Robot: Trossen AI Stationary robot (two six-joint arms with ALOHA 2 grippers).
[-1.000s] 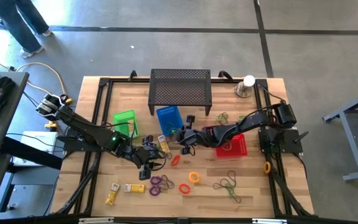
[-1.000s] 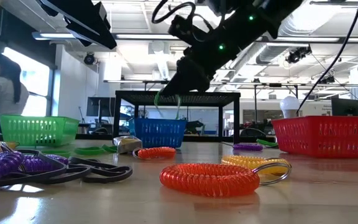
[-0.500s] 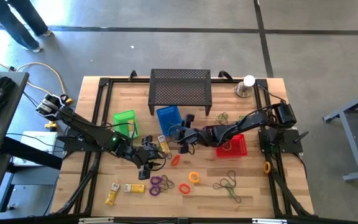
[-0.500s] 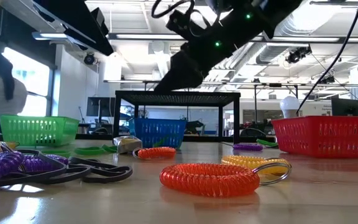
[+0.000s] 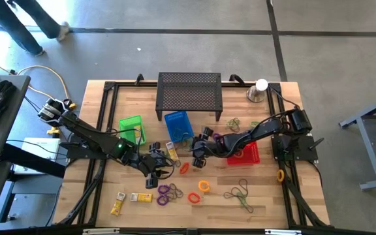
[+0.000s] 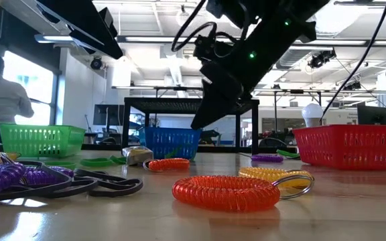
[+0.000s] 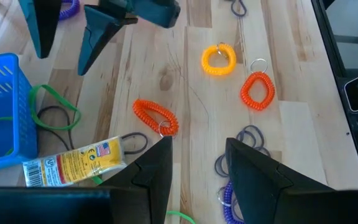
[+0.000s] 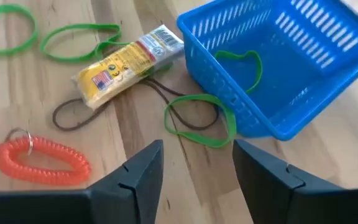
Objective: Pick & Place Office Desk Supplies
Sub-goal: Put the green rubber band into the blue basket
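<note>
Supplies lie scattered over the wooden surface. A green loop rests flat beside the blue basket, touching its lower wall, and another green loop already lies inside that basket. A yellow packet lies just beside the basket's corner, its long axis running obliquely toward it. A red-orange coiled loop lies near the packet, apart from it.

The right gripper hovers above the surface just beside the basket, fingers spread and empty; no item is between them. In its wrist view the green loop on the surface lies directly ahead of the two fingers, roughly centred on the gap, with the coiled loop off to one side.

The left gripper is parted and grips nothing; it hangs over a dark loop and faces the same coiled loop from the opposite side.

Judgement: the right arm is nearer the green loop and the basket, so the next pick probably falls to it, with a descent straight ahead and the fingers straddling the loop's strand.
</note>
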